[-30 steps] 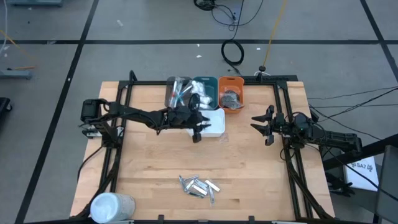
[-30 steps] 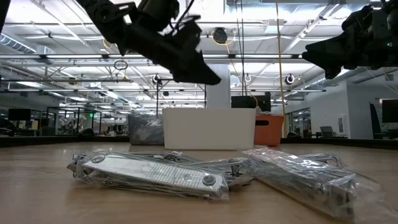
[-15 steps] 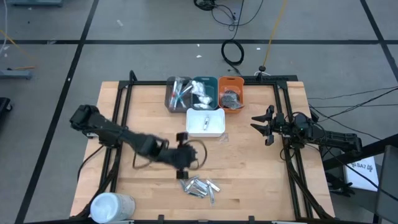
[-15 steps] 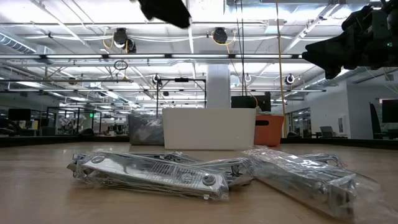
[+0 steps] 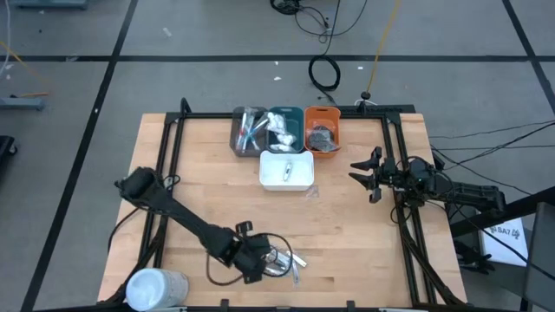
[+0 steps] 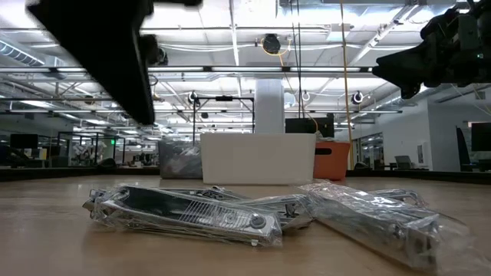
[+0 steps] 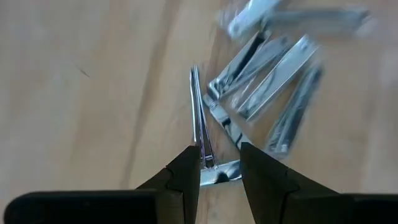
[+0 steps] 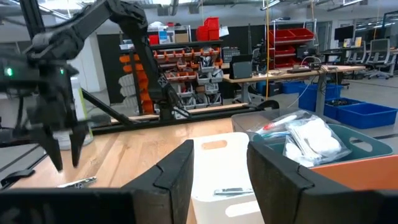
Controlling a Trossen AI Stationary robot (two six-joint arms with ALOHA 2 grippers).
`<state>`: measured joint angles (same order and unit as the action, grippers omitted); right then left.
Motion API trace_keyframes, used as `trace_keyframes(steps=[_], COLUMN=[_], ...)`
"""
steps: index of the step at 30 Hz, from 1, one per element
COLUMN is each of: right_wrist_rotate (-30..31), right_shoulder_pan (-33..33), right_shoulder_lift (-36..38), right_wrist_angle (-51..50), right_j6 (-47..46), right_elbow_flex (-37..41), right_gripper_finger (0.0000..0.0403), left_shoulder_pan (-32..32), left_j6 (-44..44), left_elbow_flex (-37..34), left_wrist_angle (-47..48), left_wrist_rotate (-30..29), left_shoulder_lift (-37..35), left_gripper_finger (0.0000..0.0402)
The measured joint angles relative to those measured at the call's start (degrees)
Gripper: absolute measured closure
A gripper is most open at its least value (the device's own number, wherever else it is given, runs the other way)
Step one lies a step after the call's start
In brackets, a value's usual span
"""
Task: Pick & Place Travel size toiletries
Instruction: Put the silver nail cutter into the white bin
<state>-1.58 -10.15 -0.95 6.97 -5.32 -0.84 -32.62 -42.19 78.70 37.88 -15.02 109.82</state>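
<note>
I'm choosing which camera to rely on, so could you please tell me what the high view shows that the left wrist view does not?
Only the high view shows the four trays, the white cylinder and the waiting right gripper at the table's right side. Only the left wrist view shows the left gripper open just above one wrapped piece. Both show the silver sachets.

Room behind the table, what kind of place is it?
Probably an open industrial lab or workshop: exposed ceiling trusses with strip lights, shelving stacked with red and orange storage bins, and blue plastic crates beside workbenches.
</note>
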Motion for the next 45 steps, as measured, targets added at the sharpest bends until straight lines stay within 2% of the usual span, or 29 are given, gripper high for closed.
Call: trace_keyframes(steps=[5,11,18,28,37,45], right_wrist_rotate=[0.0,0.0,0.0,0.0,0.0,0.0], right_shoulder_pan=[0.0,0.0,0.0,0.0,0.0,0.0], right_shoulder_lift=[0.0,0.0,0.0,0.0,0.0,0.0], right_wrist_angle=[0.0,0.1,0.1,0.1,0.1,0.1], right_j6=[0.0,0.0,0.0,0.0,0.0,0.0], right_elbow_flex=[0.0,0.0,0.0,0.0,0.0,0.0], right_gripper_finger=[0.0261,0.0261,0.0261,0.0261,0.0261,0.0261], left_shoulder_pan=[1.8,3.4,3.8,3.7,4.8,5.0], left_j6=[-0.3,-1.4,-2.2,-3.6,-3.1,-3.3], left_elbow_flex=[0.0,0.0,0.0,-0.9,-3.0,-4.8], left_wrist_angle=[-0.3,-0.5,-0.6,-2.2,-7.9,-7.9], left_wrist_rotate=[1.6,1.6,8.8,6.0,6.0,6.5], left_shoulder_lift=[4.1,4.1,4.1,4.2,4.2,4.2], left_gripper_finger=[0.0289,0.0289,0.0289,0.0289,0.0289,0.0289])
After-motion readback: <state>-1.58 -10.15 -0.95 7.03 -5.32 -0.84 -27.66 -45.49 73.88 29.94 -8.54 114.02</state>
